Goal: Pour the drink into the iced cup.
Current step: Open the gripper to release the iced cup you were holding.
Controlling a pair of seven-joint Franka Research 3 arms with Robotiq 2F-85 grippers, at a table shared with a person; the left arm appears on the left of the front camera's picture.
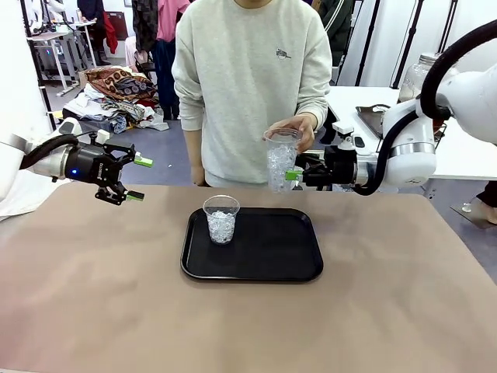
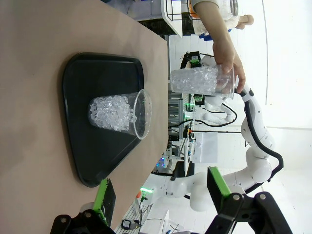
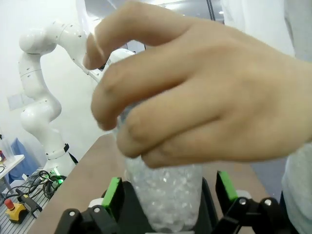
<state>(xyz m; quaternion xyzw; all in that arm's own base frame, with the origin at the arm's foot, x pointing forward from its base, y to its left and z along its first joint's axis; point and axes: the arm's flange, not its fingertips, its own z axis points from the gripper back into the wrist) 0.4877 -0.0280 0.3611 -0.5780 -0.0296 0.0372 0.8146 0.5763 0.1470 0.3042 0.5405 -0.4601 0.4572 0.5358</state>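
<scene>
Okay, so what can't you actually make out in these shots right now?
- Right wrist view: rim and upper half of the held cup, covered by the person's hand.
- Front view: second finger of the right gripper, behind that cup.
- Front view: contents of the far glass jar, partly behind the right arm.

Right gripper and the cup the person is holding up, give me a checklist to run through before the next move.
1. Person's hand grips the raised iced cup near its rim: ok.
2. Right gripper open, one pad on each side of that cup's lower part with gaps showing: ok.
3. Raised iced cup upright, ice inside: ok.
4. Left gripper open, holding nothing, off to the side of the black tray: ok.
5. Second iced cup upright on the tray: ok.
</scene>
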